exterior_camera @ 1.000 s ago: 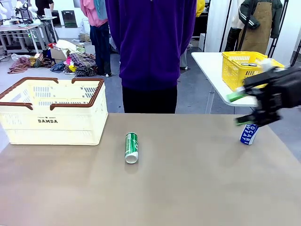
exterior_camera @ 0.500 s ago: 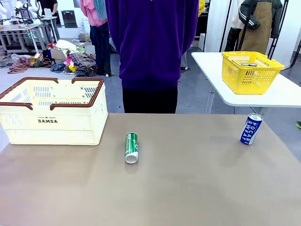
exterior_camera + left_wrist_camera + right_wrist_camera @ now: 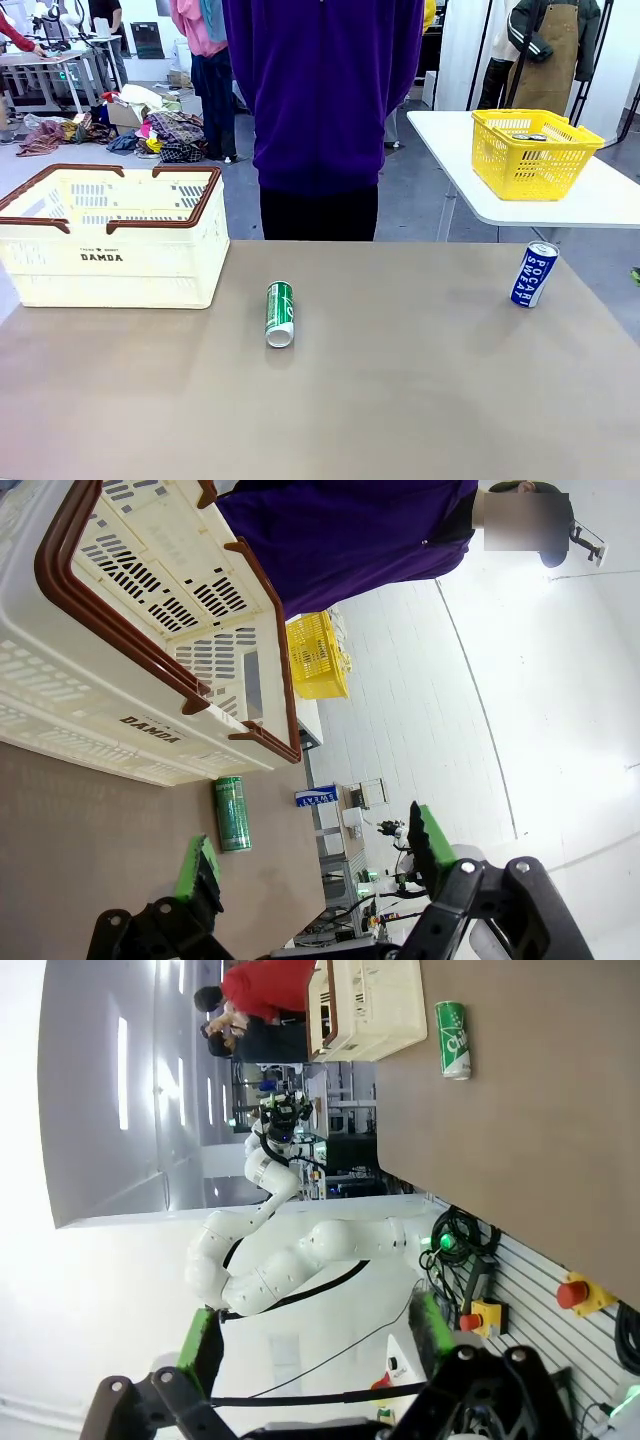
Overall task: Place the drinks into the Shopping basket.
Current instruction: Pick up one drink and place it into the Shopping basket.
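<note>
Your left claw (image 3: 310,855) hangs apart and empty, green can (image 3: 231,813) lying ahead of one finger, basket (image 3: 70,720) beyond. Right claw (image 3: 315,1338) apart too.

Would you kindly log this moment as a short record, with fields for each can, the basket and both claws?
green can: lying on its side near the middle of the table, silver top toward the robot
blue can: standing near the far right corner
Shopping basket: far left, neither can in it
left claw: open, holding nothing
right claw: open, holding nothing
person: purple top, standing at the far side
task status: both cans yet to be placed
</note>
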Controlling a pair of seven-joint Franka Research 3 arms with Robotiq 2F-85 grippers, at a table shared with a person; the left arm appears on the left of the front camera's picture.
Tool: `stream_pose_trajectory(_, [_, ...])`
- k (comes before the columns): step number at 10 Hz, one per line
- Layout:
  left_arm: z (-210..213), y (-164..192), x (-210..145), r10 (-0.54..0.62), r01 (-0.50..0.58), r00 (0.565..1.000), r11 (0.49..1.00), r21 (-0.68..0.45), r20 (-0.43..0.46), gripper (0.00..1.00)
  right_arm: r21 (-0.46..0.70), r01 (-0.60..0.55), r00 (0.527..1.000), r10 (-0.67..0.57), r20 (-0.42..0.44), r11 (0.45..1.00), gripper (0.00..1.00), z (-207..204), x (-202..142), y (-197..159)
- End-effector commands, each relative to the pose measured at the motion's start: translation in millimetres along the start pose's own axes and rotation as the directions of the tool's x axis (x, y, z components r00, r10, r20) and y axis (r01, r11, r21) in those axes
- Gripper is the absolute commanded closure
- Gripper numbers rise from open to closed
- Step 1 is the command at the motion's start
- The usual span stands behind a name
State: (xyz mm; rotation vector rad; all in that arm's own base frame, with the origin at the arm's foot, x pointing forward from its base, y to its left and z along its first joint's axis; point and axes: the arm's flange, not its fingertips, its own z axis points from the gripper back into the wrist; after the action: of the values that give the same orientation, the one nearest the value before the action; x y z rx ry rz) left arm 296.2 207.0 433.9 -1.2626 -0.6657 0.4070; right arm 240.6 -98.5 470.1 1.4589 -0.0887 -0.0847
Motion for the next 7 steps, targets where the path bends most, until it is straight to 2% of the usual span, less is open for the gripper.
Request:
stream_pose_trajectory(1, [2.3, -1.9, -1.6, 0.000, 0.000, 1.000, 1.000, -0.004, -0.010, 0.00, 0.013, -0.015, 1.000, 0.015, 0.005, 1.000, 0.00, 2.7, -0.3, 7.6])
stream_pose_trajectory(4, [0.0, 0.0, 0.0, 0.000, 0.000, 1.000, 1.000, 0.000, 0.000, 0.00, 0.013, -0.015, 1.000, 0.015, 0.005, 1.000, 0.00, 2.7, -0.3, 7.6])
stream_pose_trajectory(5, [-17.0, -54.7, -9.5, -0.046, 0.052, 0.999, 0.973, 0.225, -0.028, 0.00, 0.013, -0.015, 1.000, 0.015, 0.005, 1.000, 0.00, 2.7, -0.3, 7.6])
stream_pose_trajectory(6, [-41.3, -109.5, -21.1, -0.143, 0.171, 0.982, 0.952, 0.255, -0.125, 0.00, 0.013, -0.015, 1.000, 0.015, 0.005, 1.000, 0.00, 2.7, -0.3, 7.6])
stream_pose_trajectory(7, [-78.2, -155.7, -32.5, -0.204, 0.282, 0.944, 0.908, 0.310, -0.260, 0.00, 0.013, -0.015, 1.000, 0.015, 0.005, 1.000, 0.00, 2.7, -0.3, 7.6])
